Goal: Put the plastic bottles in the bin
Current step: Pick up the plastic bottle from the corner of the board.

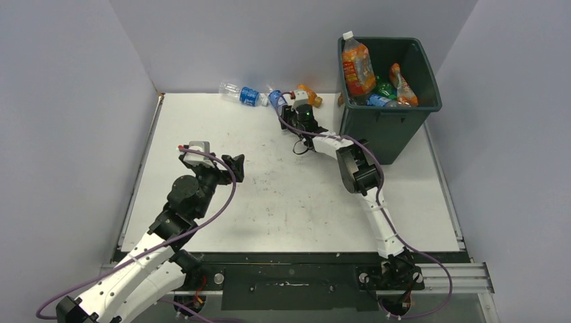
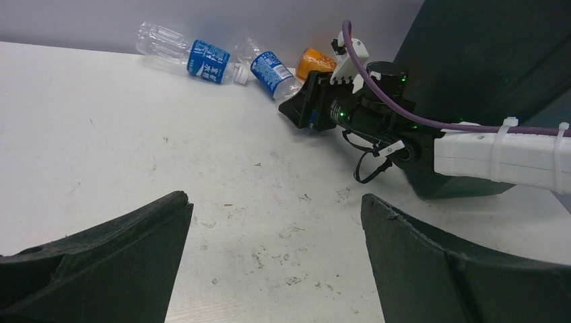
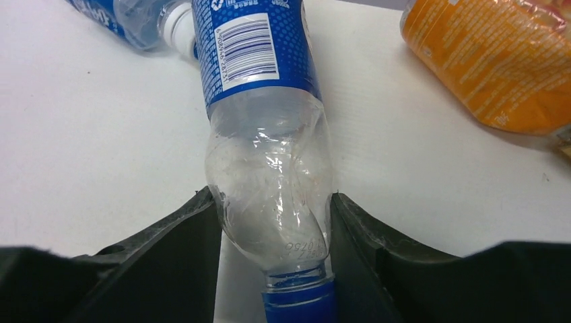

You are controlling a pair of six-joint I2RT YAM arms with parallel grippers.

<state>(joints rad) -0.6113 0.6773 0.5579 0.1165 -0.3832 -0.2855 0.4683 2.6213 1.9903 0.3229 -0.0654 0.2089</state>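
Observation:
My right gripper [image 3: 273,208] is shut on the neck end of a clear bottle with a blue label and blue cap [image 3: 269,168], which lies on the table by the back wall [image 1: 276,99]. A second clear blue-label bottle [image 1: 241,93] lies to its left and an orange bottle [image 1: 308,94] to its right. The dark green bin [image 1: 387,128] stands at the back right and holds several bottles, with a large orange one [image 1: 357,66] leaning on its left rim. My left gripper [image 1: 236,165] is open and empty above the table's left middle.
The right arm [image 1: 357,168] stretches from the near edge to the back, passing close to the bin's left front corner. Grey walls close in the table at the back and both sides. The white table [image 2: 135,148] is scuffed.

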